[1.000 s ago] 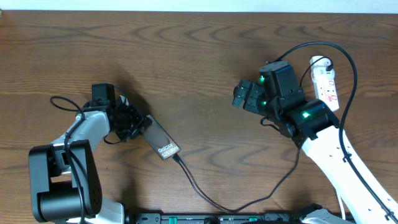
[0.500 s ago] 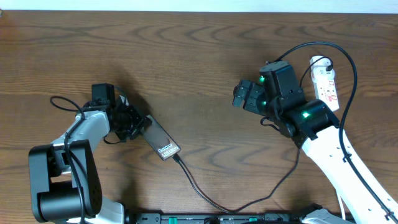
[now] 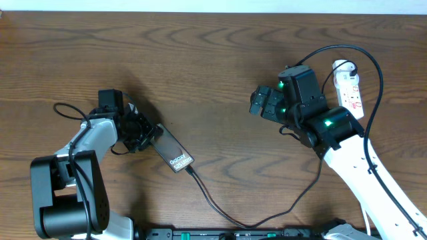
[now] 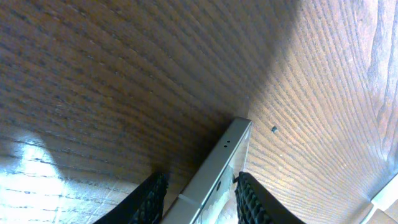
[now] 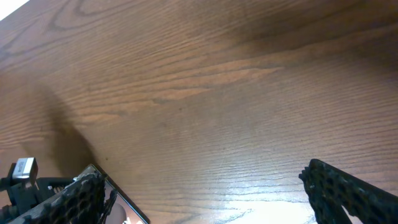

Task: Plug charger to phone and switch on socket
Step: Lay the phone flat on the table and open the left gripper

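- The left claw [image 3: 137, 131] is partly open around the upper end of the phone [image 3: 172, 152], its fingers [image 4: 148, 198] on either side of the phone's thickness; I judge this grip is there to brace the phone against the push of a plug
- The phone is held tilted and slantwise on the table [image 3: 213, 53], printed end towards the near edge, so its port faces away from the holding arm
- The charger [image 3: 207, 197] has its tip touching that printed end and looks seated, though the overhead view is too coarse to be sure; its cable trails loosely towards the near edge and curves up to the right
- The right claw [image 3: 260, 101] is spread wide with nothing in it, hovering over bare table well apart from the phone; with its own part of the plugging apparently done, it is free for the switch
- The socket [image 3: 351, 89] lies at the far right, partly behind the right arm and behind the claw, so the arm would need to turn back to reach it
- Risk: releasing the phone carelessly could tug the tip loose
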